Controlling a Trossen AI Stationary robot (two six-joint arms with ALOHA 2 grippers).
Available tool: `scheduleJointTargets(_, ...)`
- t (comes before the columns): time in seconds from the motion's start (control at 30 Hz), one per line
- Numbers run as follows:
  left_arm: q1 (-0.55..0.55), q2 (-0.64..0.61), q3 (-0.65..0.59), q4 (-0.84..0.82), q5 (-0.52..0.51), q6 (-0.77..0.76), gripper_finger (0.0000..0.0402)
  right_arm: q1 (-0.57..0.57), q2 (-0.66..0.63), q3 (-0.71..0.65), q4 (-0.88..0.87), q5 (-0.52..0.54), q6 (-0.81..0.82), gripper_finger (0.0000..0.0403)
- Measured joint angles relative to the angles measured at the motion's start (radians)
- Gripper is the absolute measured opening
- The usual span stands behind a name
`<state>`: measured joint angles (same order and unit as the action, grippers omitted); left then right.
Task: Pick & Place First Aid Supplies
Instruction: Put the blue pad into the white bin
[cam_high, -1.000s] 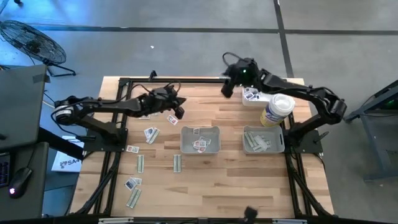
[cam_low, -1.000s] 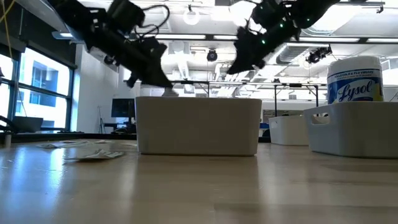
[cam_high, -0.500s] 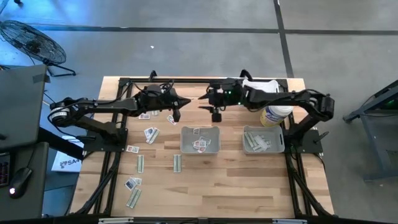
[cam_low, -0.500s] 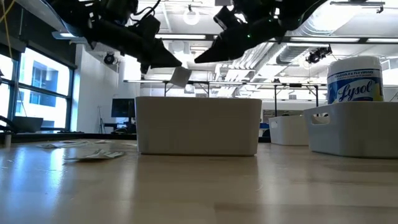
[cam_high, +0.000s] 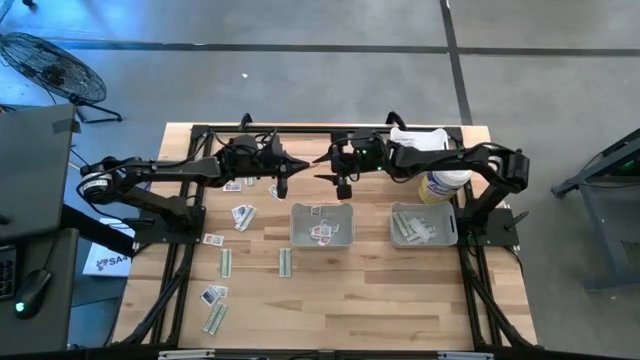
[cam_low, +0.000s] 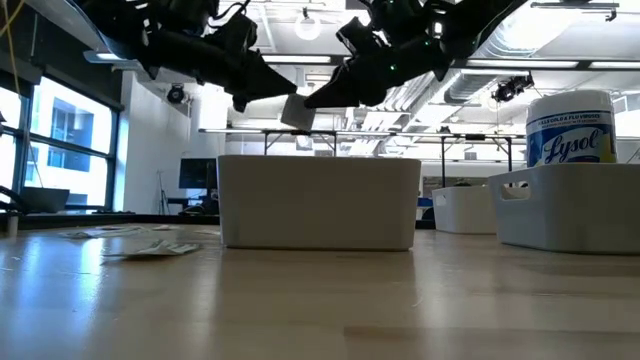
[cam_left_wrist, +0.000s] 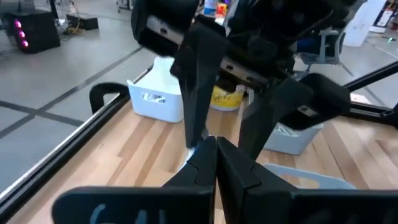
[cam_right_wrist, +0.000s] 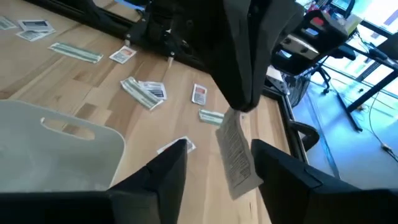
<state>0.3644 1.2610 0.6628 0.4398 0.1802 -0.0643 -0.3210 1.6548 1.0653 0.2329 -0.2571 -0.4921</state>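
1. Holding a white packet pinched, the left gripper hovers just beyond the middle tray.
2. Facing it, the right gripper stands spread; close squarely on the packet before the left lets go.

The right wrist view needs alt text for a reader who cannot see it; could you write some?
The left gripper holds a white printed packet between the right gripper's open fingers, above a wooden table strewn with more packets.
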Motion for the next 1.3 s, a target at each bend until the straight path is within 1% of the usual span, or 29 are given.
scheduleJointTargets(0.13,0.000,0.000,0.000,0.027,0.016,0.000,0.0000,0.001,0.007,0.000,0.009,0.003,0.018,0.0134)
scheduleJointTargets(0.23,0.001,0.000,0.000,0.035,0.015,0.007,0.0000,0.001,0.008,0.000,0.012,0.003,0.043,0.0085)
scheduleJointTargets(0.33,0.002,0.000,0.000,0.034,0.016,0.010,0.0000,0.001,0.008,0.000,0.013,0.004,0.049,0.0023)
scheduleJointTargets(0.37,0.002,0.000,0.000,0.033,0.018,0.012,0.0000,0.001,0.008,0.000,0.014,0.011,0.055,0.0012)
scheduleJointTargets(0.4,0.002,0.000,0.000,0.031,0.020,0.012,0.0001,0.002,0.008,0.000,0.016,0.029,0.066,0.0008)
scheduleJointTargets(0.5,0.002,0.000,0.000,0.028,0.019,0.017,0.0008,0.011,0.008,0.000,0.018,0.117,0.117,0.0015)
scheduleJointTargets(0.57,0.002,0.000,0.000,0.021,0.009,0.031,0.0021,0.018,0.006,0.000,-0.010,0.175,0.127,0.0006)
scheduleJointTargets(0.63,0.002,-0.013,0.000,-0.016,-0.030,0.044,0.0041,0.024,0.002,0.000,-0.042,0.220,0.131,0.0003)
scheduleJointTargets(0.77,0.002,-0.052,0.000,-0.141,-0.164,0.065,0.0094,0.024,-0.030,0.000,-0.151,0.340,0.198,0.0003)
scheduleJointTargets(0.83,0.003,-0.074,0.000,-0.235,-0.222,0.070,0.0119,0.013,-0.055,0.000,-0.255,0.464,0.236,0.0003)
scheduleJointTargets(0.9,0.003,-0.087,0.000,-0.321,-0.261,0.081,0.0137,-0.014,-0.073,0.000,-0.363,0.634,0.289,0.0005)
scheduleJointTargets(0.97,0.002,-0.088,0.000,-0.389,-0.277,0.078,0.0149,-0.057,-0.081,0.000,-0.493,0.795,0.362,0.0004)
scheduleJointTargets(1.03,0.002,-0.083,-0.003,-0.434,-0.282,0.062,0.0153,-0.119,-0.081,0.000,-0.613,0.886,0.464,0.0002)
scheduleJointTargets(1.07,0.002,-0.076,-0.006,-0.444,-0.285,0.059,0.0154,-0.155,-0.081,0.000,-0.677,0.897,0.523,0.0002)
scheduleJointTargets(1.17,0.002,-0.059,-0.028,-0.449,-0.286,0.052,0.0154,-0.262,-0.071,0.000,-0.805,0.856,0.672,0.0004)
scheduleJointTargets(1.23,0.002,-0.046,-0.034,-0.440,-0.286,0.049,0.0154,-0.318,-0.070,0.000,-0.852,0.849,0.724,0.0002)
scheduleJointTargets(1.3,0.002,-0.040,-0.044,-0.445,-0.288,0.048,0.0154,-0.355,-0.070,0.000,-0.852,0.849,0.750,0.0002)
